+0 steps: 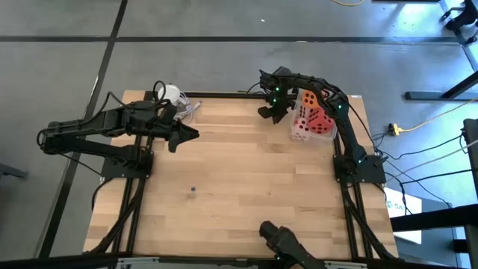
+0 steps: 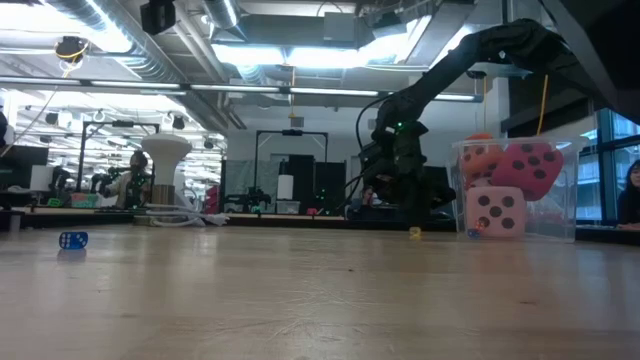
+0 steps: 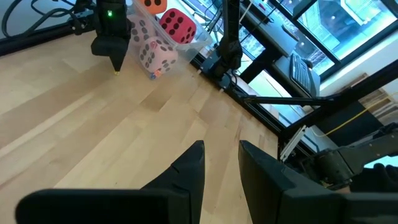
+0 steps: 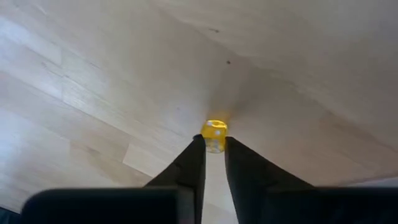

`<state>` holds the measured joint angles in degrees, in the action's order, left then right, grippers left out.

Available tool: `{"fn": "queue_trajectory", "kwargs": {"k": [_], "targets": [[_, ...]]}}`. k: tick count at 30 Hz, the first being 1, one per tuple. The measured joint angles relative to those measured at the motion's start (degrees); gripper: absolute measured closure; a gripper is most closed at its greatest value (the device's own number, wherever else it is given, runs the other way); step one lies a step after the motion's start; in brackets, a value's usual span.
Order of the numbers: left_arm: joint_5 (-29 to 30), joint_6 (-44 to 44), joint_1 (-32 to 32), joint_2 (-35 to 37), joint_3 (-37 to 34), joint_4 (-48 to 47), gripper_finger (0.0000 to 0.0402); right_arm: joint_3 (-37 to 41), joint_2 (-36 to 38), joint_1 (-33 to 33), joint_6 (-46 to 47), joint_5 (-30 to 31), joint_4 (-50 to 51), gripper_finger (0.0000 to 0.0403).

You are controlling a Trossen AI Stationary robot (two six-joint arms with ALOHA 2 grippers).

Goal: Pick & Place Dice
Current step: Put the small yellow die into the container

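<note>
A tiny yellow die sits on the wooden table near its far edge. My right gripper reaches steeply down onto it and is partly open around it; the low view shows the yellow die under the fingers. Just to the right stands a clear bin with large soft dice: a pale pink one, a red one and an orange one. A small blue die lies alone mid-table. My left gripper hovers open above the table's left part with nothing between its fingers. My right gripper is partly open around the yellow die, only at the free ends of its two fingers. The fingers slant steeply down from above. The die sits on the tabletop.
A white object with white cables lies at the table's far left corner. A dark arm part juts in over the near edge. A person sits beyond the table at the right. Open wood lies mid-table around the blue die.
</note>
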<state>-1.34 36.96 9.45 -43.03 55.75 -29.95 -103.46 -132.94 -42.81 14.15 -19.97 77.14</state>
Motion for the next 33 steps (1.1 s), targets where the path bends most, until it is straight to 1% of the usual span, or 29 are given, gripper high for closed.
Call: {"fn": "queue_trajectory", "kwargs": {"k": [3,6,8,12,25,33], "targets": [[0.00,0.01,0.01,0.00,0.00,0.00,0.0311,0.00,0.00,0.00,0.00,0.03,0.00,0.0321],[0.00,0.00,0.00,0.00,0.00,0.00,0.0311,0.00,0.00,0.22,0.34,1.36,0.02,0.0291],[0.00,-0.01,0.02,0.00,0.00,0.00,0.0311,0.00,0.00,0.26,0.39,0.85,0.02,0.0274],[0.00,-0.05,0.01,0.00,0.00,0.00,0.0311,0.00,0.00,0.50,0.42,0.21,0.16,0.0261],[-0.42,-0.05,0.01,0.00,0.00,0.02,0.0311,-0.13,-2.10,2.10,0.21,0.00,0.68,0.0283],[-0.44,-0.05,0.02,0.00,0.00,0.00,0.0311,-0.11,-2.20,2.10,-0.20,0.21,0.68,0.0318]]}}
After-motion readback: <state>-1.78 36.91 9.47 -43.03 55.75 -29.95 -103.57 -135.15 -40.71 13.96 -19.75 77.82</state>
